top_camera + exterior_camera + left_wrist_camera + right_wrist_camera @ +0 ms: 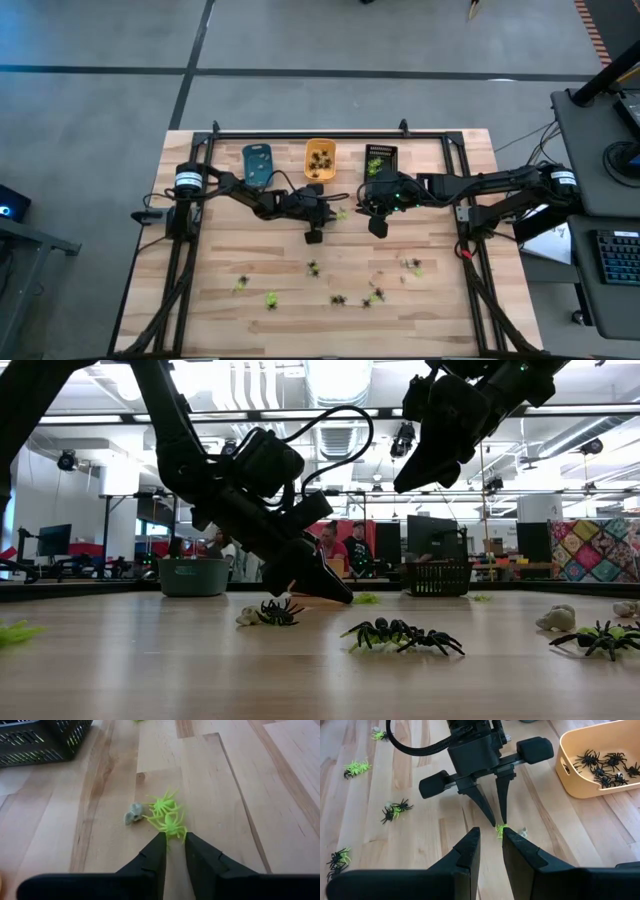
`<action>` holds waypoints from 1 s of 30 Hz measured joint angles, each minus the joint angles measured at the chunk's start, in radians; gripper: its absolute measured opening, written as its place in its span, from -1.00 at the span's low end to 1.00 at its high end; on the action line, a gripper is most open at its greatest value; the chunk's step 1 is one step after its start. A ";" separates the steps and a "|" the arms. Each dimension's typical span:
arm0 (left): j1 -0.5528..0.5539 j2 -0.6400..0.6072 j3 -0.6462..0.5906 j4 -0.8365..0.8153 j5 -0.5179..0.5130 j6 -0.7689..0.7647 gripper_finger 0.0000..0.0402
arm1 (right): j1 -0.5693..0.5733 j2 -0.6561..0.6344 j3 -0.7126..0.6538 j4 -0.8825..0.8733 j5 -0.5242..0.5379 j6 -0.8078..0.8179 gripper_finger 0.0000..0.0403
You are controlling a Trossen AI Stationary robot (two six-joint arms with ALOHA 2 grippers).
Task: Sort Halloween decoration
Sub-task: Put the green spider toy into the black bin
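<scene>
Pinching a yellow-green spider (500, 829) at their tips, the left jaws (497, 821) press it to the worktop (200, 290); right jaws (490, 836) hover narrowly parted at its 6 o'clock; black spiders fill the orange tray (575, 782) at 2 o'clock.

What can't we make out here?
- Blue tray contents, high view: too small.
- Black basket, left wrist view: cut off by the edge.
- Whether the left gripper actually grips the green spider: fingers cover it.
</scene>
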 joint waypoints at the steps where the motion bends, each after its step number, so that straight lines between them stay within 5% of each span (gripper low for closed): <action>1: 0.000 0.000 0.000 -0.001 0.000 0.000 -0.78 | 0.000 0.000 0.000 0.000 0.000 0.000 -0.64; 20: -0.002 -0.001 0.000 -0.003 -0.006 0.029 -0.82 | 0.000 0.000 0.000 0.000 0.000 0.030 -0.64; 30: -0.002 -0.005 0.000 -0.006 -0.006 0.020 -0.82 | 0.000 0.044 -0.001 -0.038 0.096 0.464 -0.64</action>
